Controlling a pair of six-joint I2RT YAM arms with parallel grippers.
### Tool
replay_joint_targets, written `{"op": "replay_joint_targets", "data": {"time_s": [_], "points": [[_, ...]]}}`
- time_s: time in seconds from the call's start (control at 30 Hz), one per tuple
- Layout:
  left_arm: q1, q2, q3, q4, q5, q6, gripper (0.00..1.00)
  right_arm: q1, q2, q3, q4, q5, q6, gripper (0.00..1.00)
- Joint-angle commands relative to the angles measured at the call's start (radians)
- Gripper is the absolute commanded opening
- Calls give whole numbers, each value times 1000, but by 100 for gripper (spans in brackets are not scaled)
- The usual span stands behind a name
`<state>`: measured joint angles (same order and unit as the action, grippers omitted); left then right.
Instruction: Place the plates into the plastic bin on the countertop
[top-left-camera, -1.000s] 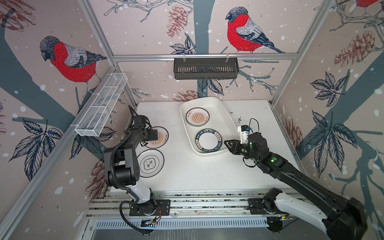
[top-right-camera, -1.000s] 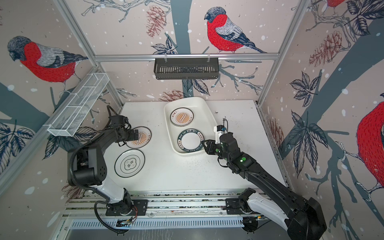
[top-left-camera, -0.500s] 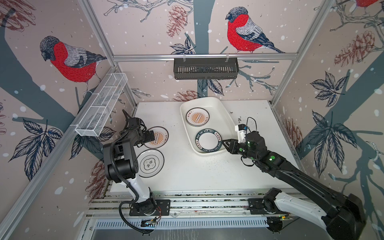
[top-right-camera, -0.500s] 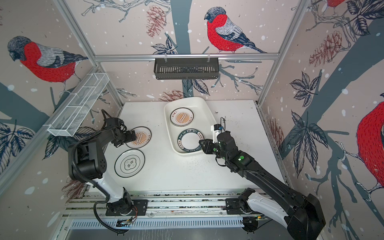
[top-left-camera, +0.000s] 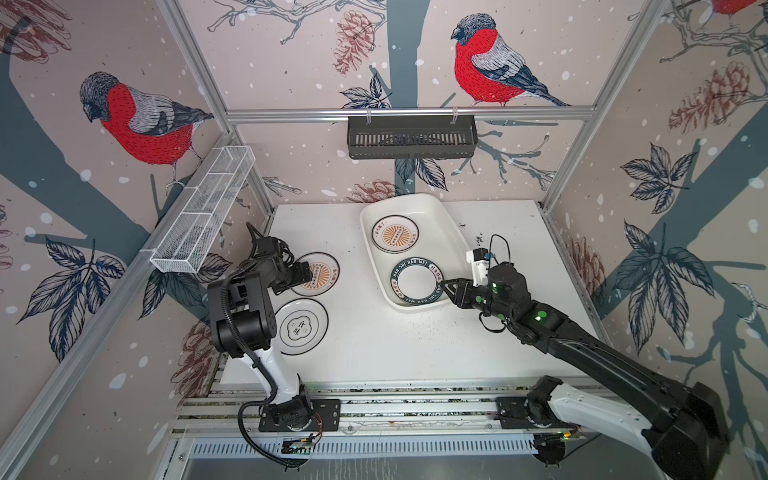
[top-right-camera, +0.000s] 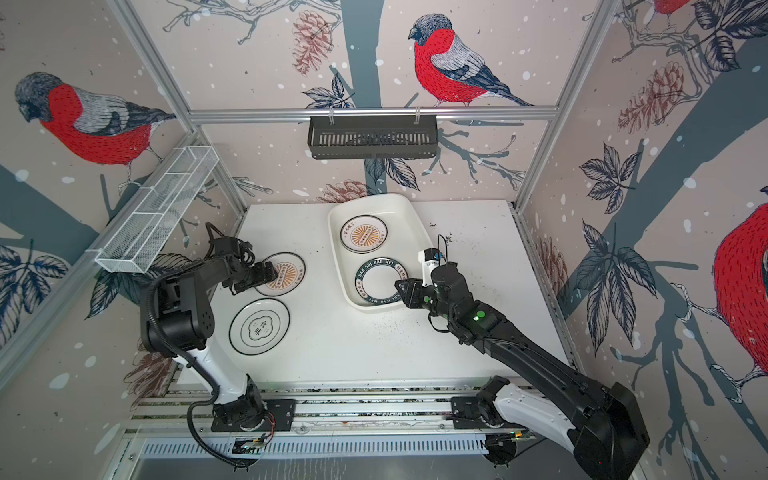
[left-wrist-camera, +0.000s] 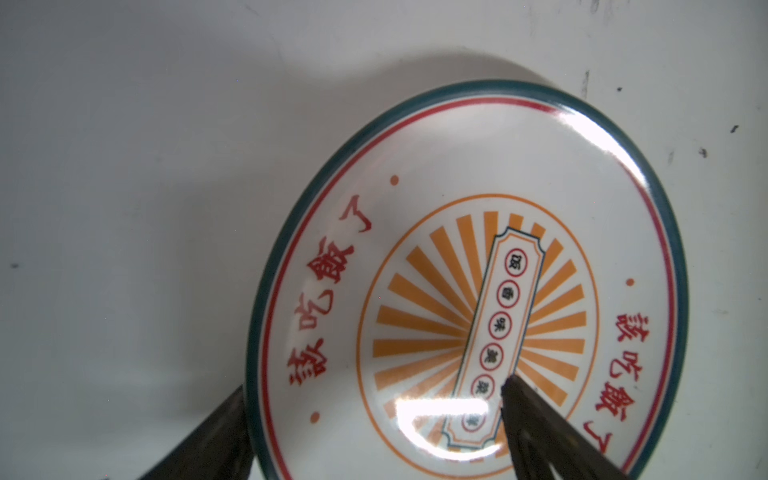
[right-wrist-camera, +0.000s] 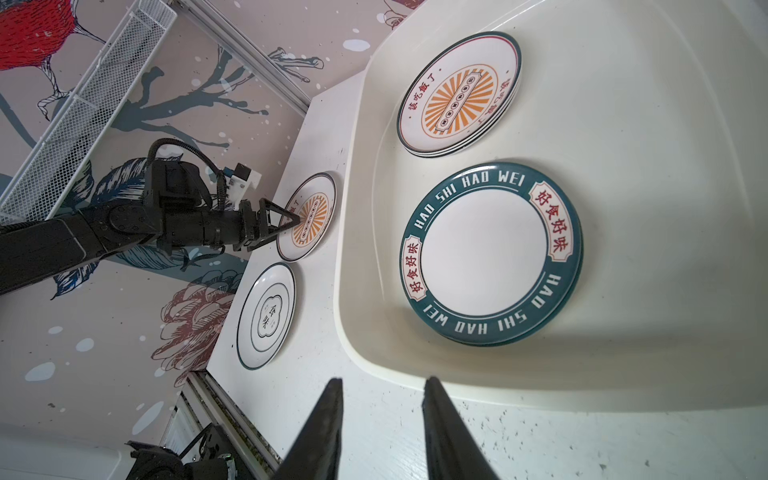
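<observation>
The left gripper (top-left-camera: 306, 274) is straddling the rim of a sunburst plate (top-left-camera: 325, 276) lying on the countertop (top-left-camera: 395, 345). Its jaws are spread wide, one finger sitting outside the rim and the other hovering over the centre; whether they are touching, I cannot tell. The right gripper (right-wrist-camera: 382, 380) is hanging just beside the bin (top-left-camera: 440, 232), jaws partly apart, holding nothing. Two plates are lying on the countertop: that one and an emblem plate (top-left-camera: 300, 327). Two stacks are sitting in the bin: a sunburst stack (right-wrist-camera: 457, 91) showing three rims and a lettered stack (right-wrist-camera: 486, 253) showing two.
</observation>
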<state>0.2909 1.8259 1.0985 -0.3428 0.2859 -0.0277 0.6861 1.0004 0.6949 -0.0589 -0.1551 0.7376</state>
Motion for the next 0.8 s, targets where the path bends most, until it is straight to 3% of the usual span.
{"op": "replay_joint_targets", "data": {"time_s": [0.0, 0.77], "points": [[1, 18, 15, 8, 79, 2, 87, 3, 0, -6, 42, 6, 15, 35], [1, 104, 58, 23, 336, 74, 78, -2, 53, -35, 128, -8, 29, 34]]}}
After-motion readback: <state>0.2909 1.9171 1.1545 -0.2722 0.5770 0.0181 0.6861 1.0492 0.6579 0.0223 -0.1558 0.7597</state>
